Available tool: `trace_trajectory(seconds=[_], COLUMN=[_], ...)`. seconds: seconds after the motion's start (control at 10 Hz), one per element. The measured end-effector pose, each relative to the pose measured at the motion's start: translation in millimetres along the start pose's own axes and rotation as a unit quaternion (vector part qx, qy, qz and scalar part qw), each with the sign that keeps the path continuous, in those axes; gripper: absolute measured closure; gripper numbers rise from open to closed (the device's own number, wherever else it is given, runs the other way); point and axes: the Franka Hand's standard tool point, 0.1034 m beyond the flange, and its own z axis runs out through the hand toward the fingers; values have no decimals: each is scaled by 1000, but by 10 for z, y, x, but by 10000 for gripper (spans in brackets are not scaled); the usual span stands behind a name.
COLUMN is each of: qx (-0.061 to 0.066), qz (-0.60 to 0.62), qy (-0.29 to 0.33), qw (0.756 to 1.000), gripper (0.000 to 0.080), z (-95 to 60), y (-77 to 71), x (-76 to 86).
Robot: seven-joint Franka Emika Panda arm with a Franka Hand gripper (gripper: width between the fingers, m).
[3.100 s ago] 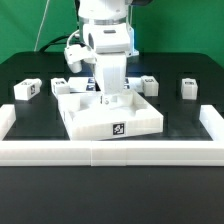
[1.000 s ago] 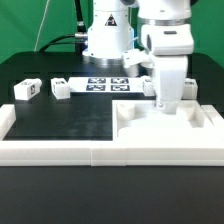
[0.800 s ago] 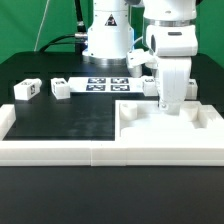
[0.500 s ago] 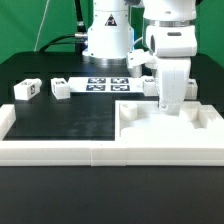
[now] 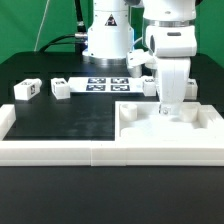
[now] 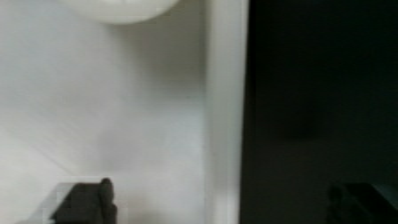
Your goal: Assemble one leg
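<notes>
Slid from the front middle of the table (image 5: 70, 120) into its front corner on the exterior view's right, the panel (image 5: 140, 135) lies under the gripper (image 5: 172, 108), whose fingers (image 6: 80, 200) stand apart and empty, while a leg (image 5: 27, 89) waits unpicked by the opposite side edge.

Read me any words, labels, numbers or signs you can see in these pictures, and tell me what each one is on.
No words, numbers or brand names can be read in either view.
Leftmost leg: a black-and-white square tag, a pattern, not text.
Leg next to it: the same kind of tag, too small to make out.
Marker board: several square tags, patterns only.
Panel: no marking shows.
Wrist view: blurred, nothing written.
</notes>
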Motion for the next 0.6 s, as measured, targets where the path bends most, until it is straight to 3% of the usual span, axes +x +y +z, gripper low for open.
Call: trace_trajectory(seconds=[0.5, 0.6], qx=[0, -2], qz=[2, 37], qy=[0, -2], qw=[1000, 999], gripper=[150, 150], z=[-5, -81], y=[-7, -86], x=[1, 16])
